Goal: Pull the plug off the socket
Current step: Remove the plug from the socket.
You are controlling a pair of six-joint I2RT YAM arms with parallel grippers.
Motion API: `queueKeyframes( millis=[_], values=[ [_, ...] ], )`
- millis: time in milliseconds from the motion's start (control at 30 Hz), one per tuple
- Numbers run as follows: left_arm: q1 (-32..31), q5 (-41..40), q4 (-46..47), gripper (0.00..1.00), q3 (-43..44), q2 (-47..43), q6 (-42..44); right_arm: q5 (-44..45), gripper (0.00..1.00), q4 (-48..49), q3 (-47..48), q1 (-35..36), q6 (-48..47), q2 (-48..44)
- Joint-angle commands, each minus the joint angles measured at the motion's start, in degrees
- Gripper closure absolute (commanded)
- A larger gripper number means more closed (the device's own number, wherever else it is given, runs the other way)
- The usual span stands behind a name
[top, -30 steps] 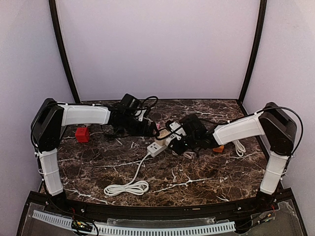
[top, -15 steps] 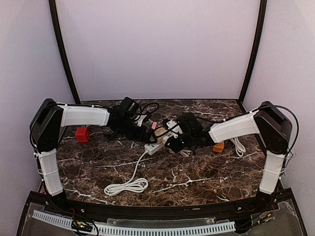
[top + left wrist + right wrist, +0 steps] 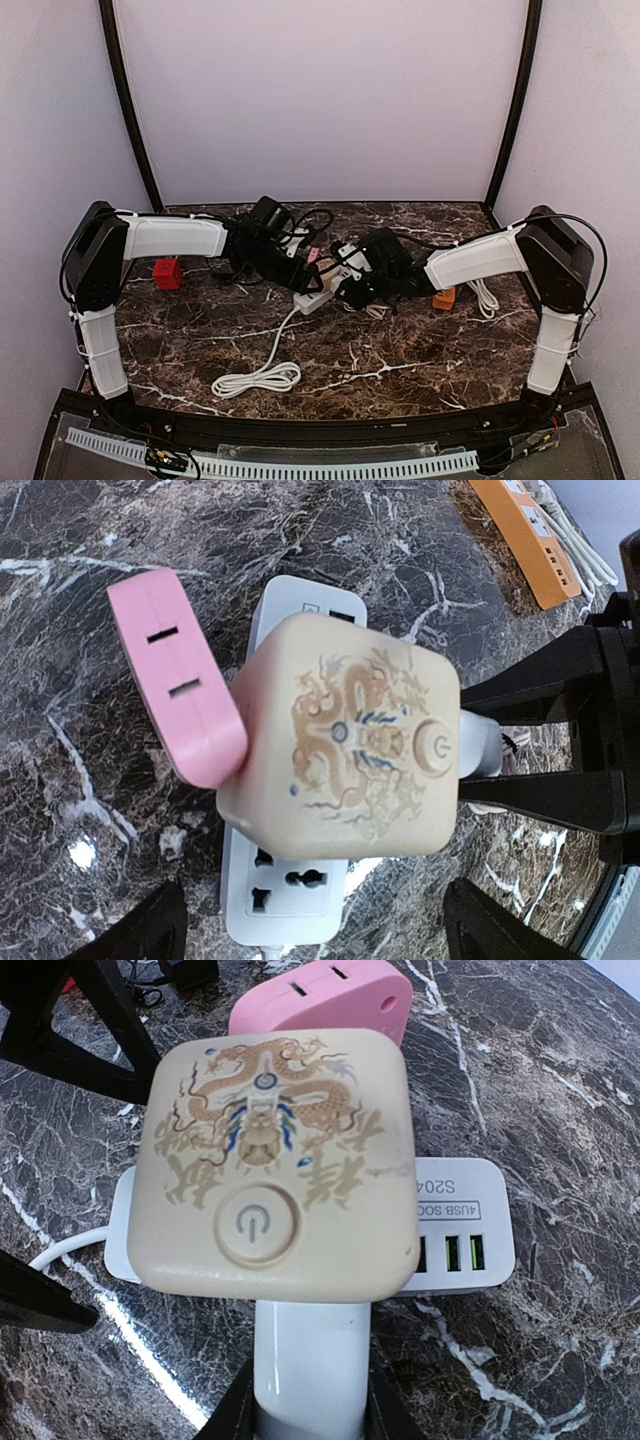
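On a dark marbled table [image 3: 400, 350], a red block [image 3: 167, 273] sits at far left, well apart from the action. A coiled white cable [image 3: 258, 380] lies toward the near edge, its lead running up to a white strip [image 3: 285, 885] at centre. The left gripper [image 3: 315, 895] hangs released over one end of the strip. Its two black fingers [image 3: 150, 930] are spread wide to either side and touch nothing the wrist view shows. A pink adapter [image 3: 180, 675] leans against the plug's left side, two slots facing up.

The plug [image 3: 345, 750], a cream cube printed with a dragon and a round power button, sits on top of the strip at the table's middle and covers some of its sockets. It looks slightly tilted in the left wrist view, and whether its pins are seated is hidden beneath it.

From the right, the right gripper [image 3: 310, 1400] is clenched on a white stub [image 3: 310, 1360] jutting from the plug's side, one dark finger pressed on each flank. In the right wrist view, three green USB ports [image 3: 447, 1252] show on the strip's end beyond the plug. Farther right, an orange strip [image 3: 443, 297] lies beside the right arm, near a loose white cord [image 3: 487, 298] and apart from the white strip.
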Motion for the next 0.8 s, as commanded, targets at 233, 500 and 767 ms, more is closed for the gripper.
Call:
queueKeyframes(
  millis=[233, 500, 767],
  values=[
    [-0.2, -2.6, 6.4, 0.15, -3.7, -3.9, 0.3, -2.0, 1.0, -1.0, 0.3, -0.1, 1.4, -0.6],
    [-0.2, 0.0, 10.6, 0.15, -2.0, -2.2, -3.6, -2.2, 1.0, -0.7, -0.1, -0.1, 1.4, -0.7],
    [-0.2, -0.4, 12.5, 0.15, -0.4, 1.7, -7.1, -1.9, 1.0, -0.8, -0.1, -0.1, 1.3, -1.0]
  ],
)
